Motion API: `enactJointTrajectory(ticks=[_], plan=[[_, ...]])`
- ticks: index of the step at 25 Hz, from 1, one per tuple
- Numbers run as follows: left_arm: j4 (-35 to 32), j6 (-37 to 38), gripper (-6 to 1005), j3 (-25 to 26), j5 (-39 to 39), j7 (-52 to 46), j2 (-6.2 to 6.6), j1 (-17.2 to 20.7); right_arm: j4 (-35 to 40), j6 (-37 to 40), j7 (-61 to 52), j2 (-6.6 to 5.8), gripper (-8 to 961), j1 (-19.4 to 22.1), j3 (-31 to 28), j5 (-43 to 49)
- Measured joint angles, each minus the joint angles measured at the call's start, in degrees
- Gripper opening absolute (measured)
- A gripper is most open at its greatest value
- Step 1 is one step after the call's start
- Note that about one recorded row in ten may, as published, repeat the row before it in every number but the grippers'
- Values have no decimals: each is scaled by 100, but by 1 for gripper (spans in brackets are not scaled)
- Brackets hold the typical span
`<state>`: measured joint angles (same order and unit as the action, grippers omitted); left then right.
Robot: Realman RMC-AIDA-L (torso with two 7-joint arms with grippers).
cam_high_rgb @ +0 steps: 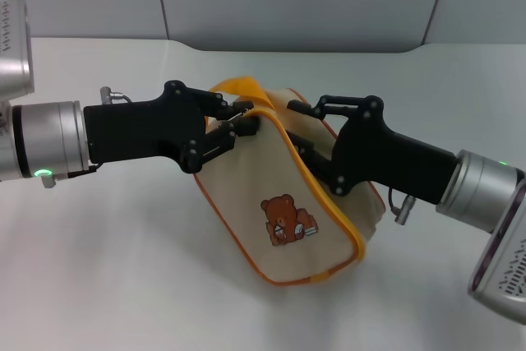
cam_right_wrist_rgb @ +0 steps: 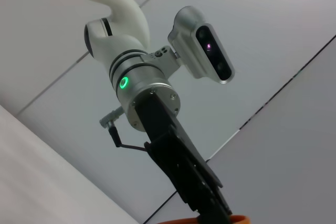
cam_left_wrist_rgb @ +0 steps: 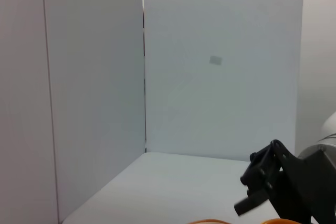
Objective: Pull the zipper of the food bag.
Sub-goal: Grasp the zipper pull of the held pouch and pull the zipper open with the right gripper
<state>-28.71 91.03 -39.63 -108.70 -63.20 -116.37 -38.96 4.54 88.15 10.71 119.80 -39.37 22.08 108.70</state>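
While both arms are already on the food bag (cam_high_rgb: pixel 288 219), I read this as the grasp-and-brace stage, with the pull itself not yet made. From the head view the bag sits tilted on the white worktop (cam_high_rgb: pixel 123 269), bear picture facing me, its orange-yellow loop handle (cam_high_rgb: pixel 238 88) at the far upper end. My left end effector (cam_high_rgb: pixel 240 125) is at that upper end, fingers drawn narrow around something small and silvery at the start of the orange-yellow tape; I take that to be the zipper (cam_high_rgb: pixel 243 109), though I cannot tell for certain that the tab is truly pinched. My right end effector (cam_high_rgb: pixel 316 150) is pressed against the bag's far side, near the top edge; its upper finger is in view there, and the fingers are partly open, though I cannot tell whether they are still closing.

My judgement is that the next move calls for the right arm to hold the bag steady while the left draws the tab along the tape line, keeping the pull in line with the teeth so the tab does not slip out.

Only the head view shows the bag and the contact points. In the left wrist view I get the grey back walls and the right arm's black linkage; the right wrist view shows the left arm from below, with a sliver of orange at the edge.
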Motion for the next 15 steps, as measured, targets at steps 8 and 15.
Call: enactJointTrajectory(ticks=[8,15], plan=[[15,22,150,-2,0,17,-7,17,-82,-188,-18,0,187,-68,26,26],[34,2,172,65,22,56,-10,68,-78,-219,-23,-3,24,-11,74,45]])
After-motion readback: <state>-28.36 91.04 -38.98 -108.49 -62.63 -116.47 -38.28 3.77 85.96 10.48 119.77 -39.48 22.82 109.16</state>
